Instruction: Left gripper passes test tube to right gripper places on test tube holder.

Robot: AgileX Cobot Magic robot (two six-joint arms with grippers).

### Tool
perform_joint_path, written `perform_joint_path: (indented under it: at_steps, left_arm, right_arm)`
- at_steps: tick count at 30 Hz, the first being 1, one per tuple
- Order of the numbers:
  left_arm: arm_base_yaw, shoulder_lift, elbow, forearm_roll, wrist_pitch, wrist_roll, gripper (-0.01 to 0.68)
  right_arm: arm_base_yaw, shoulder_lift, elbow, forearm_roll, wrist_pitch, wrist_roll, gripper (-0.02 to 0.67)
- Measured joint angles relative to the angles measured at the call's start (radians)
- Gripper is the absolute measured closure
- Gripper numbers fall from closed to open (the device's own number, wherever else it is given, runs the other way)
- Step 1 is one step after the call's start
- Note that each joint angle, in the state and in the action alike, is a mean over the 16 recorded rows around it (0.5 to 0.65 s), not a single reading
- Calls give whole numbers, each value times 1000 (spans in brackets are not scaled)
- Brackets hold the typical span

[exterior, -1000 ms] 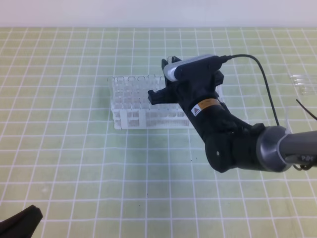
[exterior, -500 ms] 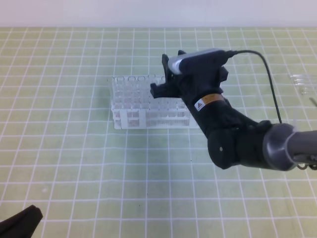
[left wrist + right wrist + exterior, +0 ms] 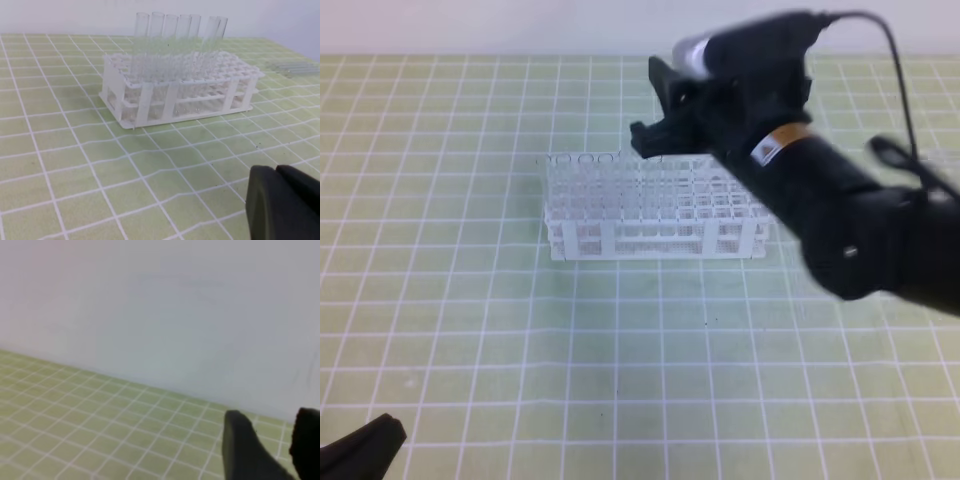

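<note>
The white test tube holder [image 3: 650,215] stands mid-table, seen closer in the left wrist view [image 3: 175,95]. Several clear test tubes [image 3: 175,40] stand upright in its front row, and I cannot tell which one was just handled. My right gripper [image 3: 650,105] hangs blurred above the holder's back edge, touching nothing. The right wrist view shows its fingers [image 3: 245,450] apart, with only mat and wall between them, so the right gripper [image 3: 270,415] is open and empty. My left gripper [image 3: 365,450] rests at the near left corner, its fingers [image 3: 280,200] shut and empty.
More clear tubes [image 3: 295,67] lie flat on the green grid mat at the far right. The right arm [image 3: 850,230] and its black cable [image 3: 895,60] stretch over the holder's right end. A pale wall [image 3: 520,25] bounds the far side.
My right gripper has risen up and away from the holder, uncovering it. The left gripper has not moved.
</note>
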Motion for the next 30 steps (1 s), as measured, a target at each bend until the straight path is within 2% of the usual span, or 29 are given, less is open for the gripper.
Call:
perform_joint_path:
  at_steps: [7, 13, 23, 30]
  left_arm:
    - [-1, -2, -6, -1, 5, 0, 675]
    - [-1, -3, -9, -1, 7, 0, 675]
    - [-1, -4, -10, -1, 8, 0, 675]
    - [-1, -3, -9, -1, 7, 0, 675]
  right_arm:
    - [0, -176, 16, -3, 219, -31, 567]
    - [0, -336, 101, -6, 306, -45, 643]
    - [0, -592, 357, 13, 311, -57, 662]
    - [0, -674, 492, 37, 298, -58, 662]
